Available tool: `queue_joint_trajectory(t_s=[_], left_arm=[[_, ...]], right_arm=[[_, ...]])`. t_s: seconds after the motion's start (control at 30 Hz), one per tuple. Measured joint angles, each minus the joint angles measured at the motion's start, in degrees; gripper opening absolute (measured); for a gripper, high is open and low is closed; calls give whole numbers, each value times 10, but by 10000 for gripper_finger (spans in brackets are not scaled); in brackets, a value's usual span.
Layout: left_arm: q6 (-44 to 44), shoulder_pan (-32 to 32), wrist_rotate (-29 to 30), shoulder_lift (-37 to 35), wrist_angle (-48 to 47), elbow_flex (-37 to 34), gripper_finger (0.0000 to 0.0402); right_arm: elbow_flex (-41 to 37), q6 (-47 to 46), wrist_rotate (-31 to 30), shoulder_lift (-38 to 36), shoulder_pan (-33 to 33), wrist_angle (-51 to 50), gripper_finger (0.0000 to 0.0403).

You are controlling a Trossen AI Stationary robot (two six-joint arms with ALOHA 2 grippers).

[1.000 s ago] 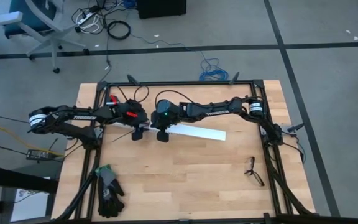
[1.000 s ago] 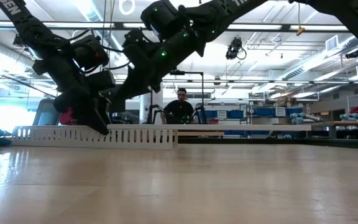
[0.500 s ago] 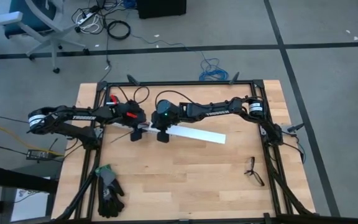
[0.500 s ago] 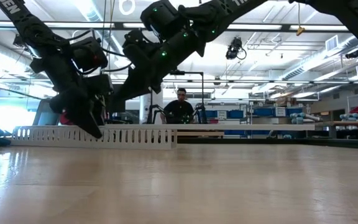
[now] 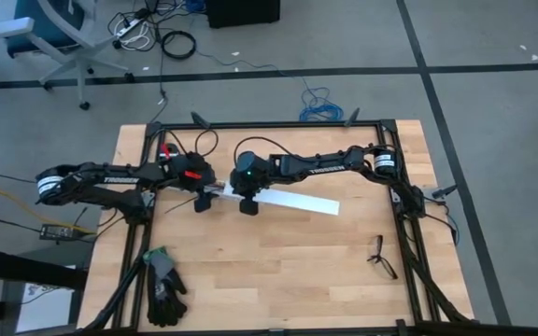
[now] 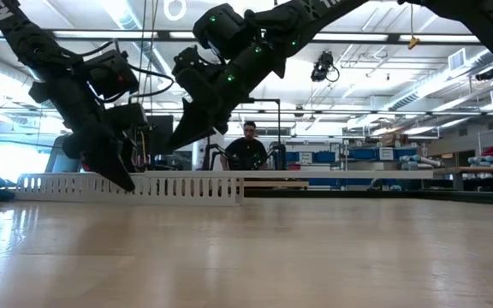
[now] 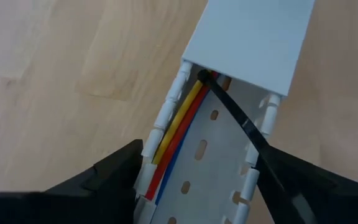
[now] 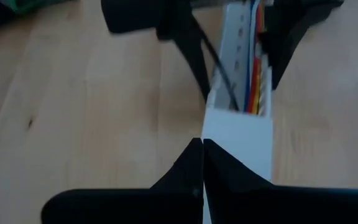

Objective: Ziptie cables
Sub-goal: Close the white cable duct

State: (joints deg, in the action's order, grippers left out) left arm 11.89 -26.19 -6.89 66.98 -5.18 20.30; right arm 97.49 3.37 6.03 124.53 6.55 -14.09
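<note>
A long white slotted duct lies on the table, part of it under a flat cover. Yellow, red and blue cables run inside the uncovered part. The thin black ziptie comes out from under the cover, slants across the duct and passes over its side wall. My left gripper is open at the uncovered part, one finger on each side of the duct. My right gripper is shut and hangs above the cover's end; in the low view it stands clear of the duct. My left gripper slants down with its fingers close beside the duct's two side walls; whether they touch the walls, I cannot tell. The ziptie runs on past one finger, and contact there cannot be told either.
Dark gloves with a green cuff lie near the front left corner, spectacles at the front right. A black frame rims the table. Bare wood lies in front of the duct. A person sits beyond the far edge.
My left gripper has drawn back a little along the duct toward the table's left edge. My right gripper has come down a little, so its fingertips stand lower above the duct than before. The duct has stayed where it was.
</note>
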Motion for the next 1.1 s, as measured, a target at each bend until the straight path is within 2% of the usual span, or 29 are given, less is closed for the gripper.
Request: queue_joint_trajectory(t_s=[0.23, 0.4, 0.57, 0.67, 0.77, 0.9, 1.1], left_arm=[[-7, 3, 15, 2, 20, 0, 298], [-1, 4, 15, 2, 25, 0, 298], [-5, 4, 13, 2, 27, 0, 298], [-6, 4, 12, 2, 26, 0, 298], [-8, 4, 12, 2, 28, 0, 298], [-10, 4, 11, 2, 32, 0, 298], [-18, 4, 10, 2, 38, 0, 298]], right_arm=[[0, 7, -19, -4, 0, -42, 0], [0, 23, -37, -36, -1, -58, 0], [-68, 17, -62, -97, -1, -68, 0], [-136, -13, -64, -133, 4, -36, 0], [-185, -40, -64, -136, 9, 26, 0], [-199, -48, -60, -120, 11, 92, 0], [-199, -68, -28, -82, 22, 111, 0]])
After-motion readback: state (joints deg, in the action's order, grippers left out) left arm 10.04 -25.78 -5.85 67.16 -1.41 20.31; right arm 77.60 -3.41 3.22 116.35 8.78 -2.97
